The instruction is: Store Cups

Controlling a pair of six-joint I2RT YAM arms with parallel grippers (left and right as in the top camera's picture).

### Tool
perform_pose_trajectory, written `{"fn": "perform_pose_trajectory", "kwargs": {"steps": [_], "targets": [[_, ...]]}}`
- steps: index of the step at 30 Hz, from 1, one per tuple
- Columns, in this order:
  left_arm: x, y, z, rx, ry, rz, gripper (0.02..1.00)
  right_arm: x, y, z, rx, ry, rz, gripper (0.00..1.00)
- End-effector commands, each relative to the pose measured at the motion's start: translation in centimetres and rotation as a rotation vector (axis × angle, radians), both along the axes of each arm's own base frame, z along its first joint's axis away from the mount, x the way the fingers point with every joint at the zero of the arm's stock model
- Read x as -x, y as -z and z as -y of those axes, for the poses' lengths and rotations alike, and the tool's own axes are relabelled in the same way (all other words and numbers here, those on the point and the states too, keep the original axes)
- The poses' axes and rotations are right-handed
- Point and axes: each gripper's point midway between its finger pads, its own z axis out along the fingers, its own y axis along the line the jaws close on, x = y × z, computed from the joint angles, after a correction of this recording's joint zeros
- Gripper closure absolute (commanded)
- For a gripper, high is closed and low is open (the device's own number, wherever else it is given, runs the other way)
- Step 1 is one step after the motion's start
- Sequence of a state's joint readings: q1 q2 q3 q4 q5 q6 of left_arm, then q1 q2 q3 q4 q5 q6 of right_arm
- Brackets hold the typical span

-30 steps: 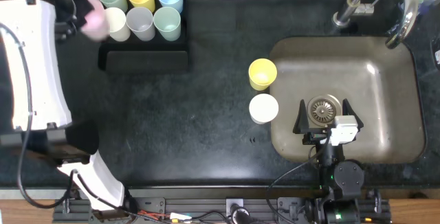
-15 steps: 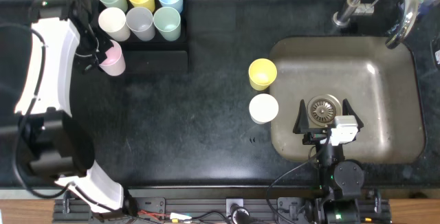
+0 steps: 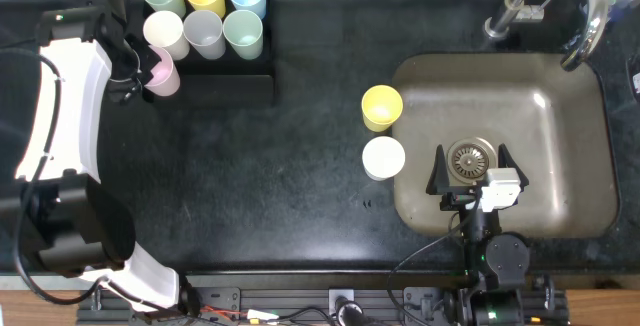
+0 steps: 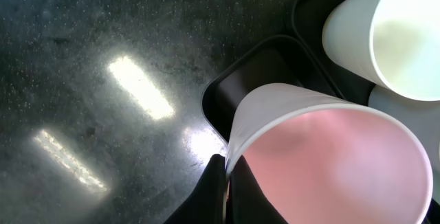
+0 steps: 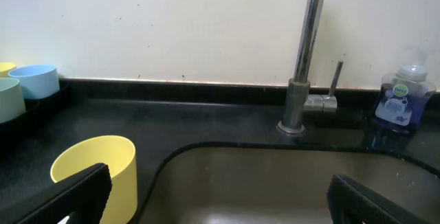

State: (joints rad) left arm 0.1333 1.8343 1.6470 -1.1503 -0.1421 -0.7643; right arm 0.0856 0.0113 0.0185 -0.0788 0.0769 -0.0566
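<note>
Right jaws spread wide, gripping nothing, high over sink [image 3: 560, 196] by drain. On surface [image 3: 250, 186] just left of sink I see white cup [image 3: 383, 157], with yellow cup [image 3: 381, 107] just beyond it; both upright, close together. Farther out, left jaws clamped on rim of pink cup [image 3: 163, 76], cup tilted, above near-left corner of black tray [image 3: 215, 90]. Six cups stand in tray's far rows. Pale cup [image 3: 164, 31] is just behind pink one. Can't tell if they touch.
</note>
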Motion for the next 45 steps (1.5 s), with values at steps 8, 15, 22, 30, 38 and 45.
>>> {"fn": "perform_pose_trajectory", "kwargs": {"steps": [8, 15, 22, 30, 38, 45], "targets": [[0.2, -0.5, -1.0, 0.029, -0.078, 0.029, 0.982, 0.0, 0.4, -0.1, 0.002, -0.007, 0.0, 0.003], [-0.4, 0.4, -0.5, 0.064, -0.072, 0.026, 0.98, 0.0, 0.4, -0.1, 0.002, -0.007, 0.0, 0.005], [-0.4, 1.1, -0.4, 0.072, -0.071, 0.007, 0.98, 0.0, 0.4, -0.1, 0.002, -0.007, 0.0, 0.007], [-0.4, 2.3, -0.5, 0.069, -0.073, -0.026, 0.98, 0.0, 0.4, -0.1, 0.002, -0.007, 0.0, 0.003], [-0.8, 4.0, -0.4, 0.079, -0.073, -0.054, 0.98, 0.0, 0.4, -0.1, 0.002, -0.007, 0.0, 0.003], [-1.4, 4.4, -0.6, 0.075, -0.073, -0.039, 0.978, 0.0, 0.4, -0.1, 0.002, -0.007, 0.0, 0.005]]}}
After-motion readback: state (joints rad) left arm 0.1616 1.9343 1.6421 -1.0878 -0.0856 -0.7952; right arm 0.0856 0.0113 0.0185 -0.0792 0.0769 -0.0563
